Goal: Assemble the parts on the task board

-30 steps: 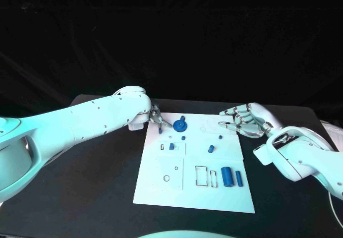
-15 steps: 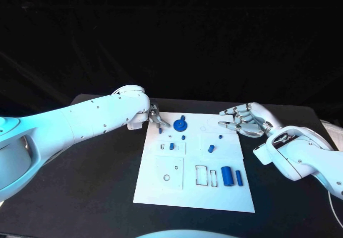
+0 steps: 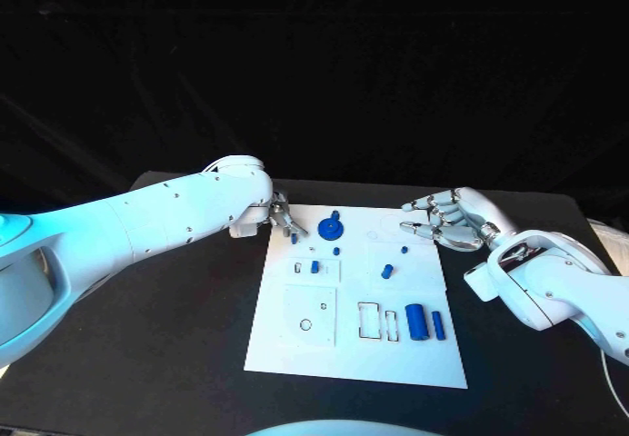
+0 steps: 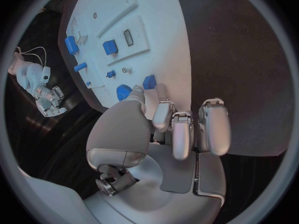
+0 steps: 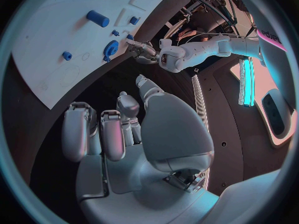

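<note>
The flat white task board (image 3: pixel 328 350) looks like smooth matt plastic, its recesses cleanly cut. The small blue parts on it, such as the round toothed blue gear (image 3: pixel 329 227) near the far edge and the blue cylinder (image 3: pixel 415 323) near the right edge, look like matt moulded plastic. The black table (image 3: pixel 171 363) is dull and unreflective. The white arm casings have a smooth, faintly glossy shell; the left hand (image 4: pixel 168 129) and right hand (image 5: pixel 124 129) show satin silver fingers that look metallic.
</note>
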Robot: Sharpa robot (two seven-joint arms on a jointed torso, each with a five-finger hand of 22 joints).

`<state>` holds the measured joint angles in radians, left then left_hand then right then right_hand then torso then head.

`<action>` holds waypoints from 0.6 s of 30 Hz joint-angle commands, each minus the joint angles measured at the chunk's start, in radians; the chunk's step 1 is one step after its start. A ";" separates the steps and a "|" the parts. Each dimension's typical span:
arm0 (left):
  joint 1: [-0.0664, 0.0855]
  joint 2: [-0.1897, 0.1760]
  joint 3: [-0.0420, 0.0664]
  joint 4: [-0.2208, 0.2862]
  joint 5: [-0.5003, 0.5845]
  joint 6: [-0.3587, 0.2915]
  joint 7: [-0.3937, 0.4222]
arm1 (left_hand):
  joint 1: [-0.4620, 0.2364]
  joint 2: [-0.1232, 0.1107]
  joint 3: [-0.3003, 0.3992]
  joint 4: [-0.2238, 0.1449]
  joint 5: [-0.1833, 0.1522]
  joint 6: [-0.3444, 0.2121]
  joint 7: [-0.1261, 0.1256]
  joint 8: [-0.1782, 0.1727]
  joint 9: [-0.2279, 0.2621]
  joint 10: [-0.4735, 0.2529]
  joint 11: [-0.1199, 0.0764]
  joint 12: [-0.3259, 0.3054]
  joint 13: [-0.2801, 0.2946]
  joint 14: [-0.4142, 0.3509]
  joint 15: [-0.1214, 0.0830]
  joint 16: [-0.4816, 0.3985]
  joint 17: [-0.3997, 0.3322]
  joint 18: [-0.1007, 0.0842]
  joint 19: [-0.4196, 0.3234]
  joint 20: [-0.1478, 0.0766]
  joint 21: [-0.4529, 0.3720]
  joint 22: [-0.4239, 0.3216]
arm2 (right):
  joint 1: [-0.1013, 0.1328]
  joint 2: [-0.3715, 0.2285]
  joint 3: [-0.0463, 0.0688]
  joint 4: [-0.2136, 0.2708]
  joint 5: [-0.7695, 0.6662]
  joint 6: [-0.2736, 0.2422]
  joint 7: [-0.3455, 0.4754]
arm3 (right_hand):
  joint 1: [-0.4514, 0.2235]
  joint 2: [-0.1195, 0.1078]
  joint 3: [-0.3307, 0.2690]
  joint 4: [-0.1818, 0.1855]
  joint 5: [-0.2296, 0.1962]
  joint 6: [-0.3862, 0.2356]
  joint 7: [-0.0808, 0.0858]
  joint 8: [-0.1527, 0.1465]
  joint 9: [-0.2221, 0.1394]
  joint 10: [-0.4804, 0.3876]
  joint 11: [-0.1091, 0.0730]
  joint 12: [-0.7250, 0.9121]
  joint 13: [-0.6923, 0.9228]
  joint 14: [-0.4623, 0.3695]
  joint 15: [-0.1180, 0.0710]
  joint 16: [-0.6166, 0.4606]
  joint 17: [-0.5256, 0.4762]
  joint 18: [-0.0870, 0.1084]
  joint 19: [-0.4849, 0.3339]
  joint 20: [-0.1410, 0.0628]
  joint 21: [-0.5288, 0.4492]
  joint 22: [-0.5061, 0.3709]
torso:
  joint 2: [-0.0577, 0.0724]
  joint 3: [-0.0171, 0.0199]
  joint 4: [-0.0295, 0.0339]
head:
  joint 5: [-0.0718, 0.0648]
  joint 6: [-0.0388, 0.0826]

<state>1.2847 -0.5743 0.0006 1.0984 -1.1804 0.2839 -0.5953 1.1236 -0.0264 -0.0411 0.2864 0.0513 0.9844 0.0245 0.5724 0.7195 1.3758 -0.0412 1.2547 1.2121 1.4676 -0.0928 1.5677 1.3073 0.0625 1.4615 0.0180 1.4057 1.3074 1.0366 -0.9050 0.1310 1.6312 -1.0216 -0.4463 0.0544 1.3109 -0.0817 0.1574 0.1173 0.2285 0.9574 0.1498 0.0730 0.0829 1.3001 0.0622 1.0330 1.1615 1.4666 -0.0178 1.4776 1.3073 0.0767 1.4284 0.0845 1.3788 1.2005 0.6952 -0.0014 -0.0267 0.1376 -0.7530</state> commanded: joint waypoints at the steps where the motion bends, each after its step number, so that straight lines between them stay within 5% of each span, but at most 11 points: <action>1: 0.002 -0.001 0.000 0.005 0.008 0.033 -0.007 | 0.011 -0.001 -0.004 0.000 0.000 0.002 -0.001 0.004 0.001 0.004 -0.001 0.004 0.000 0.103 -0.005 0.003 0.263 -0.011 0.010 -0.004 0.004 0.068 | -0.001 0.001 0.000 0.000 -0.003 0.013 0.001 | 0.002 0.010 -0.005 0.001 0.003 0.007 -0.002 0.004 0.001 -0.001 -0.005 -0.004 -0.001 0.069 -0.003 -0.006 0.102 -0.003 -0.006 -0.003 -0.006 -0.001 | 0.000 -0.0002 -0.0003 | 0.000 0.000; 18: 0.002 -0.008 0.000 0.022 0.045 0.019 -0.007 | 0.029 0.010 -0.001 0.000 0.001 0.001 -0.001 0.007 0.005 0.004 -0.002 0.004 0.000 0.103 -0.005 0.003 0.263 -0.011 0.010 -0.004 0.004 0.069 | -0.003 0.008 -0.002 -0.009 -0.003 0.017 -0.001 | 0.002 0.010 -0.005 0.001 0.003 0.007 -0.002 0.004 0.001 -0.001 -0.005 -0.004 -0.001 0.069 -0.003 -0.006 0.102 -0.003 -0.006 -0.003 -0.006 -0.001 | 0.000 -0.0002 0.0002 | 0.002 -0.003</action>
<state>1.2847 -0.5827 0.0007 1.1172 -1.1532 0.2958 -0.6013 1.1421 -0.0160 -0.0410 0.2864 0.0513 0.9843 0.0246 0.5723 0.7229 1.3757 -0.0412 1.2547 1.2118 1.4676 -0.0928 1.5677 1.3080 0.0627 1.4615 0.0180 1.4058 1.3073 1.0348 -0.8985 0.1294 1.6227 -1.0216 -0.4439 0.0531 1.3109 -0.0817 0.1574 0.1172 0.2285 0.9574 0.1498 0.0730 0.0828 1.3001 0.0622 1.0330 1.1615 1.4666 -0.0178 1.4776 1.3080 0.0767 1.4285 0.0845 1.3788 1.2006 0.6954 -0.0017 -0.0267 0.1378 -0.7560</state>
